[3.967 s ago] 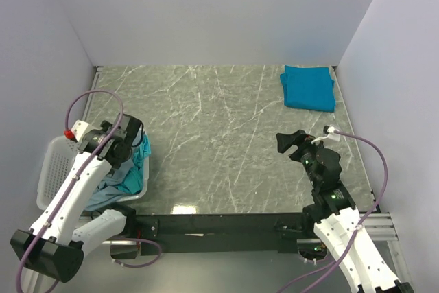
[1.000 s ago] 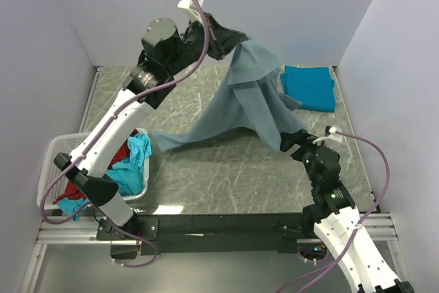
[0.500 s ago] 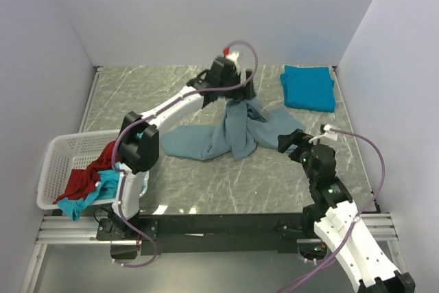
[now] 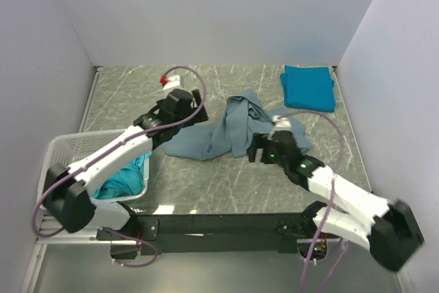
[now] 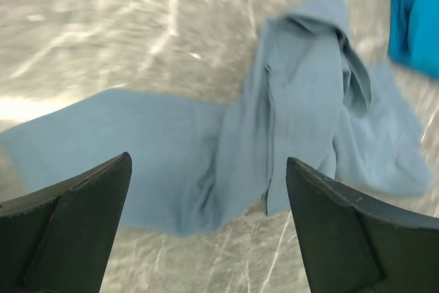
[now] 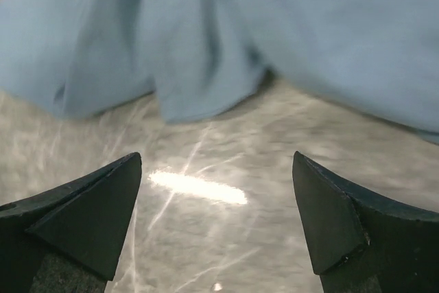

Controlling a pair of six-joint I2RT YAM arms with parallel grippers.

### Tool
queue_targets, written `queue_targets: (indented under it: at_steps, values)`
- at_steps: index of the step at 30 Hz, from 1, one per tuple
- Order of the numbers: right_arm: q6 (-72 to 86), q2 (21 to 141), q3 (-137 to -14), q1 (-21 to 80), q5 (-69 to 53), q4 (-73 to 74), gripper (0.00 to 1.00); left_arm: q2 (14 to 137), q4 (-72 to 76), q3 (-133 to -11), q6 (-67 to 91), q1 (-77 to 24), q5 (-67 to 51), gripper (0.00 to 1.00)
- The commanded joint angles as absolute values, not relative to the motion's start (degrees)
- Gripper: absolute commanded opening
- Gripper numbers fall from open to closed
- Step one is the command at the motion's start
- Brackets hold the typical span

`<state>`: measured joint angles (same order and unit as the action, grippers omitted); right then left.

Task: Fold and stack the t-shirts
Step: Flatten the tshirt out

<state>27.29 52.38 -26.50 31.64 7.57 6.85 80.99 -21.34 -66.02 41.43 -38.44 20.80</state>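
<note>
Left end effector [image 5: 207, 162] and right end effector [image 6: 217, 157] both gape empty beside the bunched grey-blue t-shirt [image 4: 230, 132]; pinching doubled layers likely tangles it.

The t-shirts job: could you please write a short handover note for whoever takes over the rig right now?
Left gripper: open, empty, facing the grey-blue shirt.
Right gripper: open, empty, close to that shirt's near edge.
The grey-blue shirt lies crumpled and unfolded on the table. A teal shirt lies folded at the far right corner. A turquoise shirt sits in the basket on the left.
Done: one shirt folded.
Left: spread and fold the grey-blue one, stack it on the teal, then empty the basket.
</note>
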Motion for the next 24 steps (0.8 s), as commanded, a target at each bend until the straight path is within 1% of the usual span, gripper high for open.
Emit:
queue_targets:
  at_steps: [1, 5, 7, 10, 14, 16, 17, 22, 24]
  values:
    - [24.26, 63.75, -34.35, 40.14, 15.44, 8.16, 0.96, 76.75, -25.22, -61.09, 49.65, -38.50, 28.31, 0.99]
    - [23.38, 77.14, -45.76, 44.20, 17.05, 14.32, 0.95, 71.73, -24.27, -55.47, 51.42, -38.41, 26.46, 1.00]
    - [23.38, 83.45, -48.68, 45.43, 18.01, 16.78, 0.95, 68.75, -22.24, -51.87, 51.68, -38.50, 26.72, 0.99]
    - [23.21, 90.23, -54.56, 46.58, 18.55, 19.59, 0.87, 65.32, -19.52, -48.26, 51.16, -38.50, 26.10, 0.99]
    - [23.29, 95.97, -58.44, 46.76, 16.53, 21.71, 0.75, 62.41, -16.88, -45.36, 50.63, -38.50, 25.93, 0.99]
    - [23.55, 97.90, -59.06, 47.02, 15.21, 21.97, 0.73, 60.91, -15.83, -44.74, 50.01, -38.50, 25.93, 0.99]
    - [24.25, 98.43, -59.06, 47.02, 14.77, 22.06, 0.70, 60.47, -15.47, -44.04, 49.66, -38.41, 26.45, 0.99]
    - [25.92, 100.72, -58.53, 47.11, 14.33, 21.45, 0.68, 58.71, -15.03, -43.42, 49.13, -38.50, 26.81, 0.99]
    - [26.37, 101.51, -58.62, 47.20, 14.33, 21.27, 0.62, 58.27, -14.50, -42.98, 48.87, -38.50, 26.46, 0.99]
